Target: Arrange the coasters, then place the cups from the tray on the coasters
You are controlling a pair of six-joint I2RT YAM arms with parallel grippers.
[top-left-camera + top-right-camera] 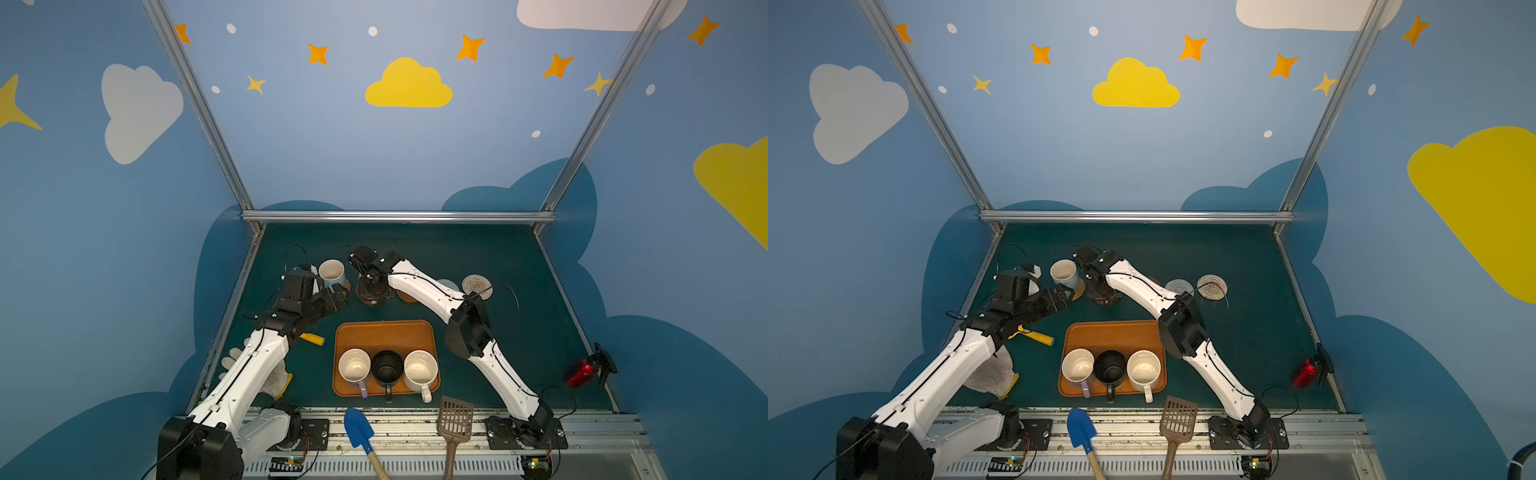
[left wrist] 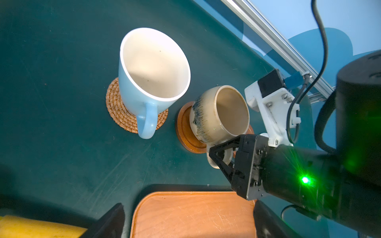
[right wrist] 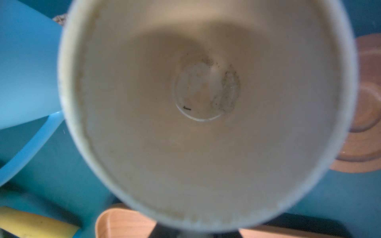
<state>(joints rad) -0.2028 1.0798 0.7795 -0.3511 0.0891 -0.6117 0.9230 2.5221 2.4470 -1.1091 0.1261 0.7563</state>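
A light blue cup (image 2: 152, 82) stands on the orange-tan woven coaster (image 2: 117, 107). Beside it the tan-yellow cup (image 2: 222, 115) leans over a brown wooden coaster (image 2: 185, 131), with my right gripper (image 2: 222, 156) shut on its handle; its cream inside fills the right wrist view (image 3: 206, 103). My left gripper (image 2: 189, 206) is open and holds nothing, between the tray's far edge and the blue cup (image 1: 331, 272). The orange-brown tray (image 1: 384, 332) holds the lavender (image 1: 354, 365), black (image 1: 387, 368) and speckled (image 1: 420, 369) cups. Another brown coaster (image 1: 407, 297), a grey-white one (image 1: 1179, 286) and a beige rope one (image 1: 1212, 286) lie to the right.
A yellow-handled tool (image 1: 312, 338) and a white glove (image 1: 278, 374) lie under my left arm. A blue trowel (image 1: 359, 428) and a brown slotted scoop (image 1: 455, 419) rest on the front rail. A red object (image 1: 582, 370) sits at the right edge.
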